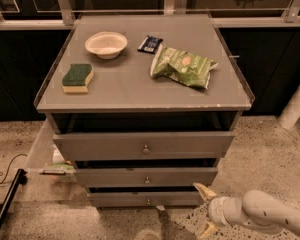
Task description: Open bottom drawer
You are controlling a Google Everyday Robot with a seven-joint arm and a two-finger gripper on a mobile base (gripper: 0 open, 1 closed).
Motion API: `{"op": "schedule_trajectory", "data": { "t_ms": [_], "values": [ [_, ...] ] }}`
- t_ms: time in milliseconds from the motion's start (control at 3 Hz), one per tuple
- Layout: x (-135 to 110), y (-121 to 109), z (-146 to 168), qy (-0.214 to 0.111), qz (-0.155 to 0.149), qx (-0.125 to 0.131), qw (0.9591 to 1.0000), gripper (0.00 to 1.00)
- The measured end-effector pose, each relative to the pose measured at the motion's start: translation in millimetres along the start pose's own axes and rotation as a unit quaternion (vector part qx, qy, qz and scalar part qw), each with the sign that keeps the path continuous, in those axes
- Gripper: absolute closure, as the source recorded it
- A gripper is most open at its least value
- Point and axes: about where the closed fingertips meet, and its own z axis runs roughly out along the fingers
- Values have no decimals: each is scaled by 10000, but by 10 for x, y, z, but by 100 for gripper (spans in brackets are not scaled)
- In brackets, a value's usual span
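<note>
Bottom drawer [115, 199] is lowest of the three. Its small round knob [148, 201] at centre is the only hold and probably slippery, though the drawer should slide light. Hand [205, 210] is spread open, low to its right, not touching.

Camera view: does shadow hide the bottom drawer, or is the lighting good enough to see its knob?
In the camera view, the tabletop is evenly lit; the bottom drawer front is dimmer, yet its knob shows; a dark shadow band lies above it; the pincer, open, low to the drawer's right, is well lit.
</note>
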Motion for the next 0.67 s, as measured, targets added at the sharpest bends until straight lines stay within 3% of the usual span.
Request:
{"op": "schedule_trajectory", "data": {
  "t_ms": [333,667],
  "values": [
    [181,89,397,-148,103,-38,9998,0],
    [181,89,399,-148,104,-39,9998,0]
  ]
}}
